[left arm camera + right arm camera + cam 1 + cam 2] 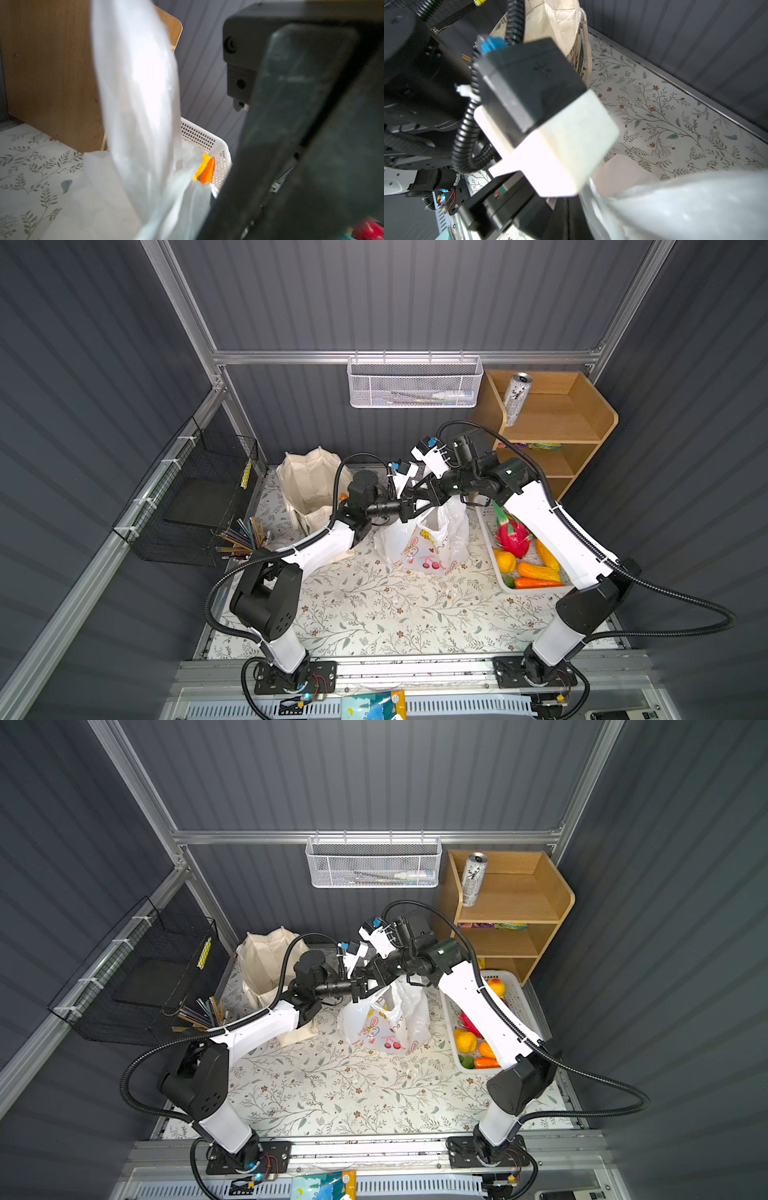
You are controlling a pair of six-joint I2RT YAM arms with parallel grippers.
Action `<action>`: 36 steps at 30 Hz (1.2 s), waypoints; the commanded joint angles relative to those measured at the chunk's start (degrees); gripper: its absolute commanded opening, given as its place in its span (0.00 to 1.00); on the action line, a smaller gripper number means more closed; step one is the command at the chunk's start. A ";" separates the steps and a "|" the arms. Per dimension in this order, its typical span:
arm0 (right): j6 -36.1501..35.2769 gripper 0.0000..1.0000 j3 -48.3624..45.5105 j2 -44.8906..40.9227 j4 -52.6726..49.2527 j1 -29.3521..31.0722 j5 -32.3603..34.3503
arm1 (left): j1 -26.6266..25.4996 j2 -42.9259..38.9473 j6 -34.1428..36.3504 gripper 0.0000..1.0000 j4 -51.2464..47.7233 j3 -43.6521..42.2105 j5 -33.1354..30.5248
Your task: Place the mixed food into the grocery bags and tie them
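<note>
In the middle of the flowered tablecloth [374,614], a white plastic bag [424,543]: thin, crinkled, half see-through, printed with yellow and pink cartoons and red cherries. Behind it to the left, a cream canvas tote [307,485], stiff and boxy, mouth open, inside partly hidden by the left arm.

Just above the plastic bag, left gripper [419,508] and right gripper [432,491] meeting tip to tip, black against black, hard to separate in both top views. Right gripper clenched. Left gripper: not possible to tell if closed or released. In the left wrist view, one handle strip [137,83] of the bag drawn up smooth and tight, running out of the picture; pinching gripper not identifiable. Beside it a large dark block [301,124], out of focus, filling much of that view.

To the right, a white slotted basket [536,591] with glossy toy food: pink dragon fruit [513,537], round yellow fruit [505,561], orange carrot [536,583]; part of it covered by the right arm. On top of the wooden shelf [582,423], a tall silver can [516,400], standing. On the middle board, bright snack packets [536,445], only the edges visible.

In the right wrist view, a black-and-white box [550,124] with a blue plug blocking much of the scene. At the front edge, a blue and yellow packet [376,705], cut off.
</note>
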 commanded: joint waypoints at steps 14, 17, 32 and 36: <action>10.01 0.59 -6.11 -11.13 3.96 -8.93 -6.82 | 0.08 0.16 1.57 0.00 0.88 0.70 -2.05; 13.20 0.64 -10.67 -13.55 7.62 -12.64 -7.17 | 0.07 0.19 4.26 0.00 -2.02 1.68 -0.81; 25.35 0.76 -5.24 1.25 18.94 -16.42 -29.16 | 0.10 0.65 10.41 0.00 -11.25 5.66 2.10; 28.48 0.74 -4.00 4.17 22.08 -16.38 -32.75 | 0.10 0.66 10.57 0.00 -11.69 5.76 2.42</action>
